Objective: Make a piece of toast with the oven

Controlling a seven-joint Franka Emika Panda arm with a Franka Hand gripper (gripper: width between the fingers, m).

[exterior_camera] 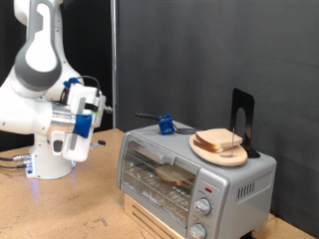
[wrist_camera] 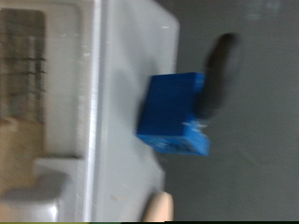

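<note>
The oven (exterior_camera: pixel 189 179) is a silver-grey toaster oven at the exterior view's bottom right, and its glass door looks closed. The piece of toast (exterior_camera: pixel 175 175) lies on the wire rack inside, seen through the glass. My gripper (exterior_camera: pixel 78 127) hangs in the air to the exterior view's left of the oven, well apart from it, pointing toward it. No fingers show in the wrist view. That view looks down on the oven's grey top (wrist_camera: pixel 117 84).
A round wooden plate (exterior_camera: pixel 204 150) with two more bread slices (exterior_camera: pixel 223 141) sits on the oven top; the plate's edge shows in the wrist view (wrist_camera: pixel 161 207). A blue block (exterior_camera: pixel 165 125) (wrist_camera: pixel 173 114) with a black handle (wrist_camera: pixel 217 70) lies there too. A black stand (exterior_camera: pixel 242 118) rises behind the plate.
</note>
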